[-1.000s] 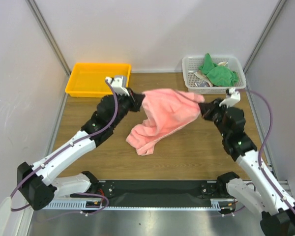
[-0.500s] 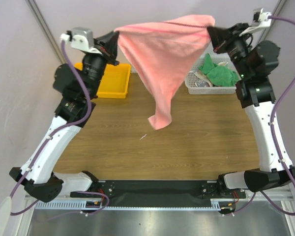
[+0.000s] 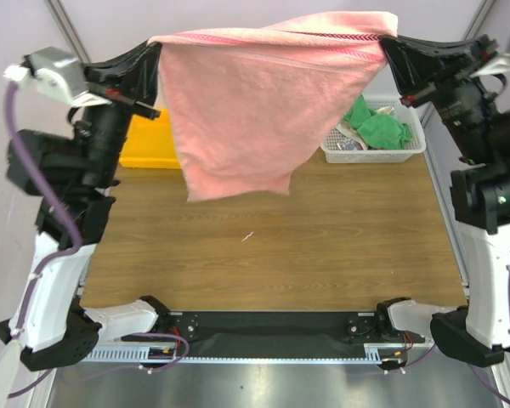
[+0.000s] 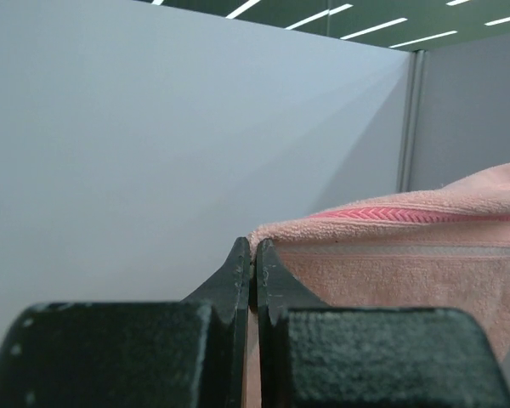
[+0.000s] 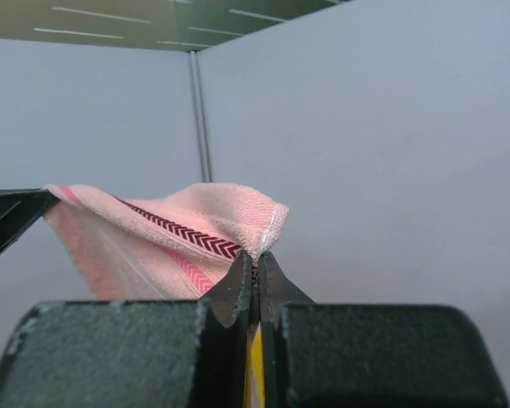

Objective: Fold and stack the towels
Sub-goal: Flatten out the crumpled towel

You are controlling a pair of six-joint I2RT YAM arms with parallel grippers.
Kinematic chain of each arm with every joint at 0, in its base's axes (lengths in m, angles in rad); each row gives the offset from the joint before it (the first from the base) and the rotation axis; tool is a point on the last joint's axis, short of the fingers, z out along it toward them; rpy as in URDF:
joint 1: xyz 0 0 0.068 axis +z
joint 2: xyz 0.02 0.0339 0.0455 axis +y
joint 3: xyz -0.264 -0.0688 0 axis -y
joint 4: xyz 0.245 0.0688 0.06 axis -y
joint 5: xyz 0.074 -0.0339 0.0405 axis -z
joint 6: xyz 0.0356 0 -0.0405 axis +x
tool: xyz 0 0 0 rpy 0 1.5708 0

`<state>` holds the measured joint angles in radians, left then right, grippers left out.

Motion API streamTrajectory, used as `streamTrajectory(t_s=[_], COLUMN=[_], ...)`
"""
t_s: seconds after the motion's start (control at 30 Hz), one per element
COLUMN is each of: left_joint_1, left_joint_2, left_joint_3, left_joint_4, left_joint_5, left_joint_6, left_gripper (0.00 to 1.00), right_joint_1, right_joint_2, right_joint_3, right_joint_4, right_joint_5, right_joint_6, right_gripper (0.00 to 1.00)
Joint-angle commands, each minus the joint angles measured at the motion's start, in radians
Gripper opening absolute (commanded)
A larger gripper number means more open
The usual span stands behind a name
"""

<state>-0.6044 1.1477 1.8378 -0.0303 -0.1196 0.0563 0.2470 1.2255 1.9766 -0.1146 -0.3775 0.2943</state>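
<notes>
Pink terry towel [image 3: 246, 110] held high over the wooden table [image 3: 323, 246], long axis running left to right.
Left gripper [image 3: 151, 61] and right gripper [image 3: 391, 49] each have their jaws clamped on a top corner; the fluffy cloth hangs down, its herringbone-striped hem uppermost.

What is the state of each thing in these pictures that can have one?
pink towel: held up in the air, spread between both pincers, lower edge hanging free.
left pincer: shut on one top corner of the pink towel.
right pincer: shut on the other top corner.
green towel: crumpled, unfolded, in the white basket.
yellow tray: partly hidden; visible part bare.
</notes>
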Motion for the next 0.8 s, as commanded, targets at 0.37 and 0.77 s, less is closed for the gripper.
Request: streamTrajectory(t_s=[0.37, 0.77], left_joint_1=[0.009, 0.011], left_joint_2=[-0.186, -0.097], left_joint_3=[-0.052, -0.518], left_joint_4=[-0.172, 0.137], left_joint_5=[-0.141, -0.241], left_joint_6=[-0.193, -0.167], left_gripper=[0.00, 0.00], right_joint_1=[-0.002, -0.028], right_joint_2=[-0.061, -0.051], right_joint_3=[0.029, -0.580], right_joint_4=[-0.181, 0.180], right_joint_5=[0.064, 0.138], right_joint_6=[-0.012, 0.008], right_gripper=[0.00, 0.00])
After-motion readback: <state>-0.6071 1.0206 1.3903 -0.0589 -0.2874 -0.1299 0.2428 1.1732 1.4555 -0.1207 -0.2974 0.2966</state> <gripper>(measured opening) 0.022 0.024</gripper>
